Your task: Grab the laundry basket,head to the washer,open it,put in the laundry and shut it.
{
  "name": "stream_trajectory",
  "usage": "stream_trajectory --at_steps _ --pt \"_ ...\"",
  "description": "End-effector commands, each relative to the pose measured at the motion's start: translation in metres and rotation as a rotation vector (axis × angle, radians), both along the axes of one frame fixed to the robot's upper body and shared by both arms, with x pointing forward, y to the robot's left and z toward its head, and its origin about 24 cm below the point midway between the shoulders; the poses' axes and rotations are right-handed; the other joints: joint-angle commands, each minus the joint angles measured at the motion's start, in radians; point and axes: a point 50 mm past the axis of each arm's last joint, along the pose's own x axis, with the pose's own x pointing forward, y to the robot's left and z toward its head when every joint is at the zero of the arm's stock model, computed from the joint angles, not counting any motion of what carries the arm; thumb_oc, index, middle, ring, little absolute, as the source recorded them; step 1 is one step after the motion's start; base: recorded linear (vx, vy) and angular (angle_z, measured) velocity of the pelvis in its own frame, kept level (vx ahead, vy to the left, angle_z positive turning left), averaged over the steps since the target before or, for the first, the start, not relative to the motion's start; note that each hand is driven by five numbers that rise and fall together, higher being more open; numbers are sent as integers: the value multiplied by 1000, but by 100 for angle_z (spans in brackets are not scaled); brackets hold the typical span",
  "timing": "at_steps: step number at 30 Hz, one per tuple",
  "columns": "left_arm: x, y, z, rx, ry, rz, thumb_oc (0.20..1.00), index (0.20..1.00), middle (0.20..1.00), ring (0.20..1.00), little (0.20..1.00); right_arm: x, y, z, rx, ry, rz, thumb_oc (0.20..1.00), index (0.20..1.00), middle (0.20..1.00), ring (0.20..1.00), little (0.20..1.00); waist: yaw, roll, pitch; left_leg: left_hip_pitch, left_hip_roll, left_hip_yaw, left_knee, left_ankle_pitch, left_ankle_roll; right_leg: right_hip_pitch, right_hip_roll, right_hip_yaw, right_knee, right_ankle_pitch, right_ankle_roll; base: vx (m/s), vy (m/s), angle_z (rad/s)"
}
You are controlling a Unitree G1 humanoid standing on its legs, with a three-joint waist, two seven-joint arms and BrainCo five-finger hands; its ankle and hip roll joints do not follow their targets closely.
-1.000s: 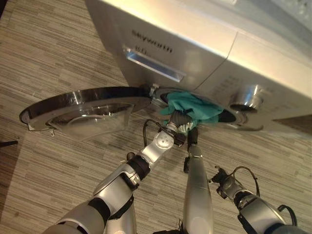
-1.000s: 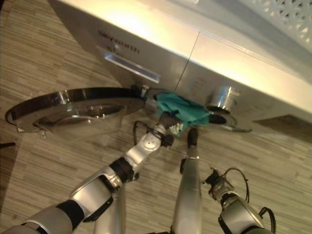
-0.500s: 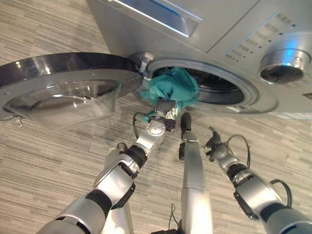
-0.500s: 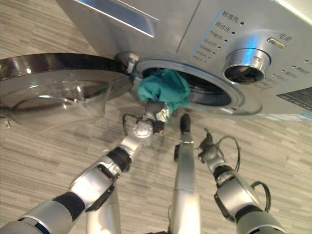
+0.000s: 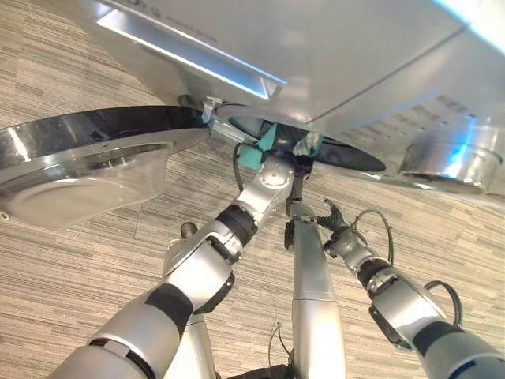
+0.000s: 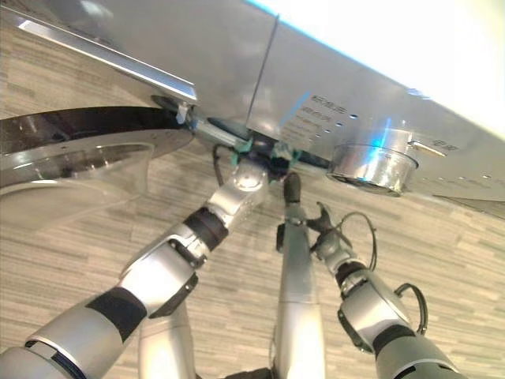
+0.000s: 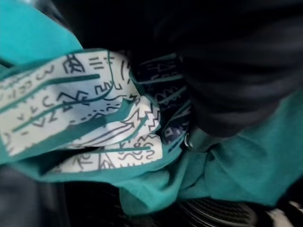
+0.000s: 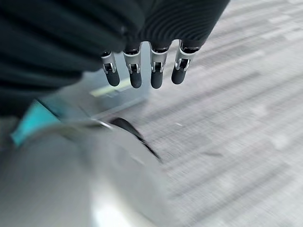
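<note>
Two hands, left hand (image 5: pixel 278 168) fingers hidden in washer (image 5: pixel 331 63) with teal laundry (image 7: pixel 227 165), right hand (image 8: pixel 151 71) relaxed.

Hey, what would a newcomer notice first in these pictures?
Probably the teal cloth, bunched at the washer drum opening where the left hand reaches in. Next, the round glass door swung wide open to the left, and the right hand hanging free over the floor.
</note>
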Motion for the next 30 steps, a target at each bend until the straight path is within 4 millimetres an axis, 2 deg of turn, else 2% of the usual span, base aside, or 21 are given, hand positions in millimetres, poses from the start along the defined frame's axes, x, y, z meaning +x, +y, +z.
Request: stream_trajectory --at_steps 1,2,4,5,6,7,8,9,12,13,16,19,20,21,22,23,24,26,28,29,30 --pt "-9 -7 53 -300 -57 -70 200 200 200 200 200 -66 -32 -64 -154 288 -38 1000 1000 1000 1000 1000 -33 11 -125 -30 -16 35 71 -141 63 -87 68 6 -29 -18 -65 48 61 -11" --pt "-9 -7 54 -301 -57 -71 200 200 200 200 200 -66 -33 -64 -155 287 -38 1000 1000 1000 1000 1000 -34 11 -125 -31 -15 35 71 -141 63 -88 69 7 -29 -18 -64 38 71 -18" --pt "-7 6 77 -428 -79 -78 200 200 200 200 200 -74 -35 -70 -144 316 -47 1000 1000 1000 1000 1000 -45 13 -135 -36 -7 50 80 -151 67 -99 78 11 -28 -15 -56 45 70 -24" --pt "-2 20 84 -529 -58 -67 200 200 200 200 200 -81 -38 -75 -120 336 -74 1000 1000 1000 1000 1000 -55 14 -143 -39 -1 57 89 -159 70 -111 86 14 -19 -13 -51 45 48 -26" --pt "-2 20 84 -529 -58 -68 200 200 200 200 200 -81 -38 -75 -121 336 -74 1000 1000 1000 1000 1000 -55 14 -143 -39 -1 57 89 -159 70 -111 86 15 -19 -13 -51 58 84 -25" --pt "5 38 88 -644 -26 -34 200 200 200 200 200 -87 -40 -79 -92 341 -98 1000 1000 1000 1000 1000 -68 11 -149 -32 8 72 91 -170 74 -117 97 19 -18 -8 -45 34 59 -16" --pt "6 39 88 -647 -27 -35 200 200 200 200 200 -86 -40 -78 -93 340 -98 1000 1000 1000 1000 1000 -67 12 -149 -32 9 74 91 -170 75 -118 98 21 -18 -8 -45 76 130 -20" --pt "13 66 107 -815 -4 -14 200 200 200 200 200 -86 -39 -78 -59 334 -112 1000 1000 1000 1000 1000 -77 5 -156 -24 13 86 87 -178 79 -122 109 25 -25 1 -37 45 73 -22" --pt "14 67 109 -821 -7 -18 200 200 200 200 200 -84 -40 -77 -62 330 -111 1000 1000 1000 1000 1000 -78 7 -154 -23 14 88 87 -179 80 -123 110 27 -25 2 -37 32 7 -25" --pt "-8 106 180 -1086 -199 -148 200 200 200 200 200 -88 -47 -77 -25 333 -139 1000 1000 1000 1000 1000 -85 14 -163 -41 15 88 86 -182 78 -136 109 20 -55 21 -22 52 -51 -19" --pt "-17 107 186 -1195 -234 -218 200 200 200 200 200 -96 -54 -81 -21 354 -159 1000 1000 1000 1000 1000 -82 26 -166 -51 8 79 78 -173 75 -137 100 12 -74 30 -19 15 -78 -9" --pt "-22 93 179 -1265 -222 -327 200 200 200 200 200 -111 -57 -91 10 402 -188 1000 1000 1000 1000 1000 -76 38 -165 -54 -4 74 61 -160 69 -133 89 11 -88 39 -18 -24 -72 11" --pt "-18 76 163 -1168 -160 -305 1000 1000 1000 1000 1000 -114 -58 -92 29 402 -213 1000 1000 1000 1000 1000 -76 42 -168 -52 -12 73 50 -155 67 -129 84 9 -96 42 -21 -21 -28 22" --pt "-17 62 150 -1073 -126 -303 1000 1000 1000 1000 1000 -114 -57 -92 36 394 -220 1000 1000 1000 1000 1000 -77 44 -171 -48 -14 73 39 -148 65 -126 82 9 -104 45 -23 -16 -9 22" --pt "-17 61 148 -1069 -123 -301 1000 1000 1000 1000 1000 -115 -57 -93 38 396 -221 1000 1000 1000 1000 1000 -76 42 -173 -47 -15 73 37 -147 65 -125 81 8 -106 46 -24 -13 18 21" --pt "-4 43 116 -784 -55 -244 1000 1000 1000 1000 1000 -115 -60 -92 42 387 -230 1000 1000 1000 1000 1000 -75 48 -176 -42 -16 76 26 -137 64 -116 75 7 -119 51 -29 -15 8 10" --pt "-4 43 116 -780 -53 -243 1000 1000 1000 1000 1000 -115 -59 -93 44 389 -230 1000 1000 1000 1000 1000 -75 45 -176 -40 -17 76 24 -136 64 -115 75 7 -120 51 -29 -27 17 6" --pt "9 41 91 -322 -87 -141 1000 1000 1000 1000 1000 -111 -64 -88 48 368 -238 1000 1000 1000 1000 1000 -72 53 -177 -33 -17 78 14 -122 65 -102 68 7 -136 62 -33 -28 14 11" --pt "20 55 91 239 -214 29 1000 1000 1000 1000 1000 -105 -74 -81 60 338 -263 1000 1000 1000 1000 1000 -63 64 -174 -26 -19 77 2 -105 65 -88 60 9 -151 74 -36 -40 26 13" --pt "23 71 104 699 -390 246 1000 1000 1000 1000 1000 -102 -87 -73 52 322 -274 1000 1000 1000 1000 1000 -56 70 -170 -16 -20 74 -12 -93 68 -75 51 9 -165 84 -35 -35 29 15" --pt "23 71 104 700 -392 247 1000 1000 1000 1000 1000 -102 -86 -73 53 321 -273 1000 1000 1000 1000 1000 -56 69 -168 -14 -20 74 -13 -94 68 -73 51 9 -165 83 -35 -26 22 14"
